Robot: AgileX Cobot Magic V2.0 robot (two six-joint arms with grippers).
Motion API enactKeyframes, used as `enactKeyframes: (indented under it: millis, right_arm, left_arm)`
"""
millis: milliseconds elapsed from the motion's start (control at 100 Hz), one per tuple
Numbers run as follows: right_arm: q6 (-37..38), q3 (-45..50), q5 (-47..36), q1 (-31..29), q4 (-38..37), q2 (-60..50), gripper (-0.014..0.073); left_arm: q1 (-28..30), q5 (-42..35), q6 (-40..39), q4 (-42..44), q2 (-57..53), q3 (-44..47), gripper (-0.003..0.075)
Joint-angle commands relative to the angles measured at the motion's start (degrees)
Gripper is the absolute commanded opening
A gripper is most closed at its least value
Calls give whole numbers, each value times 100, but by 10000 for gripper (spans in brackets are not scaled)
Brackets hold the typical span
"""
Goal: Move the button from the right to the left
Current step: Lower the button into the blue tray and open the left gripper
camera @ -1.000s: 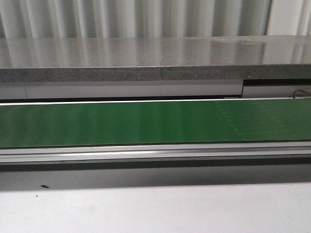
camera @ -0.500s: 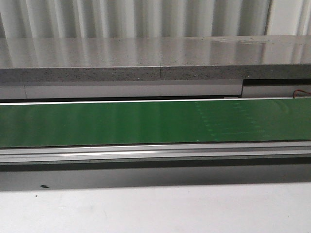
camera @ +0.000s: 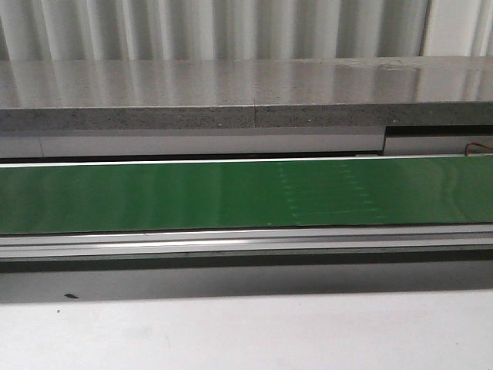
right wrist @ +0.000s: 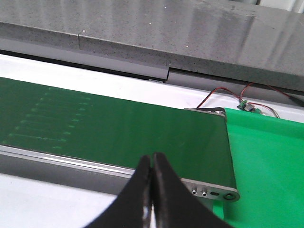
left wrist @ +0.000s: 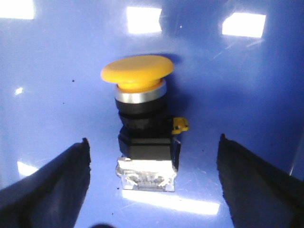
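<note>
Button: the button [left wrist: 141, 124] is seen in the left wrist view only, lying on its side on a glossy blue surface [left wrist: 247, 76], yellow cap at one end, contact block at the other.
Left end effector: the left end effector [left wrist: 154, 183] is spread wide, its fingers [left wrist: 57, 178] well apart on either side of the button and touching nothing.
Right end effector: the right end effector [right wrist: 152, 190] is closed on nothing, held over the green conveyor belt [right wrist: 118, 130].
Step in hand: judged to be either a grasp or a release; it cannot be told which.
Advice: the block should be kept centred between the fingers.
Front view: only the belt [camera: 231, 193] and the desk [camera: 246, 331] are shown.
</note>
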Motion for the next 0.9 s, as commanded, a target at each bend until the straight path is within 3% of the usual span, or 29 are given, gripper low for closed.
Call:
enactKeyframes:
  millis: [0, 60, 180, 250, 520, 890]
  right_arm:
    - [-33, -139, -429, -1, 0, 59, -59]
    - [-33, -139, -429, -1, 0, 59, -59]
    - [-33, -139, -429, -1, 0, 59, -59]
    - [-33, -139, -429, -1, 0, 59, -59]
    - [-33, -139, -429, -1, 0, 59, -59]
    - [-33, -139, -429, -1, 0, 59, -59]
  left_arm:
    - [10, -150, -38, 4, -518, -162, 465]
    - [0, -270, -220, -19, -693, -162, 372]
    - [-58, -359, -803, -59, -1107, -162, 92]
    - [-106, -334, -804, -265, -1344, -162, -22]
    - [-569, -413, -804, -1282, -2205, -162, -20]
    - [-1671, -1146, -804, -1371, -3345, 372, -20]
